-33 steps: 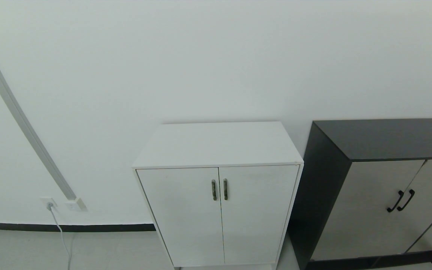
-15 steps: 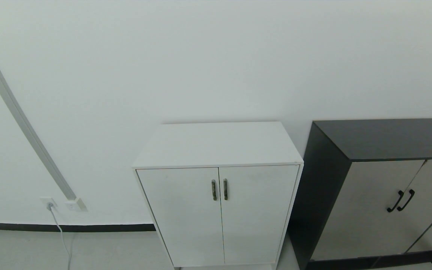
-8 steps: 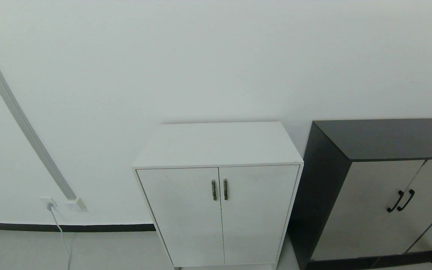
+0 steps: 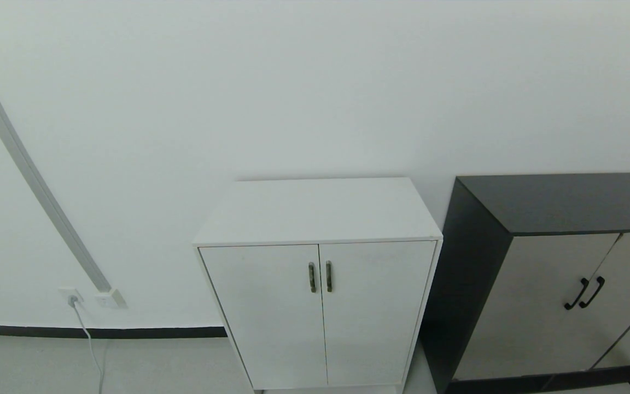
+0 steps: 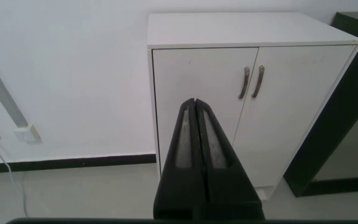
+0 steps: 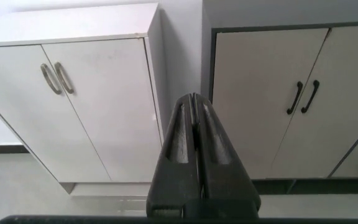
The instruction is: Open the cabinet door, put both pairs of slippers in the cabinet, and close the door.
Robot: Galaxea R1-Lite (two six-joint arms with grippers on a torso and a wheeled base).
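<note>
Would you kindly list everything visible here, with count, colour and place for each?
white cabinet: one, white, centre against wall, doors shut
door handles: two, dark metal, where its doors meet
dark cabinet: one, black with grey doors, right of it
black handles: two, black, on its doors
wall sockets: two, white, low on wall, left
cable: one, pale, hanging from one socket
wall duct: one, grey, slanting down to sockets
left tool: one, black, shut, facing white cabinet
right tool: one, black, shut, facing both cabinets

A plain room, home or office I cannot tell: 2 storage units, a white cabinet [image 4: 315,213] and a dark cabinet [image 4: 561,202] right of it, against a bare wall [image 4: 315,87], with black skirting [image 4: 129,331], grey floor [image 4: 30,366], wall socket [image 4: 70,298] and cable trunking [image 4: 30,169].
</note>
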